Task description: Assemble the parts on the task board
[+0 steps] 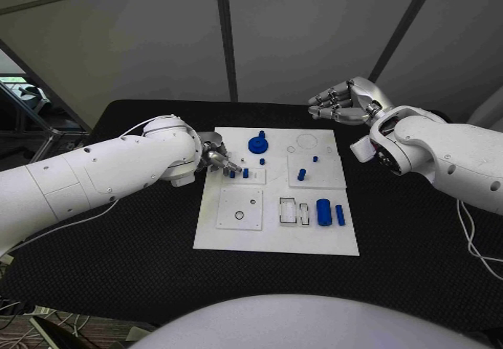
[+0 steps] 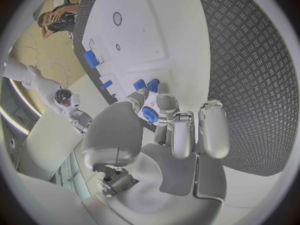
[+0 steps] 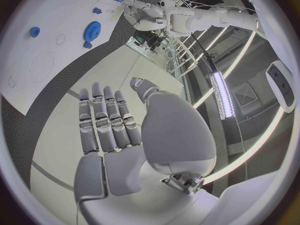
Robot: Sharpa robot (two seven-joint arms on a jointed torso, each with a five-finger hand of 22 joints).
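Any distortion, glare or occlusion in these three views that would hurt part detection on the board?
Head view: even light, no strong glare on the task board; the left hand covers the parts it works at. Left wrist view: fisheye bends the board's edges, and the hand's fingers hide most of the blue gear. Right wrist view: bright ceiling strip, board pushed to the rim, right hand fills the middle.

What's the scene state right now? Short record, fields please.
board: white task board mid-table on the black table
left hand: over the board's left edge at small blue pegs; whether it holds one is unclear
right hand: raised off the board's far right corner, holding nothing
loose parts: blue gear, blue cylinder
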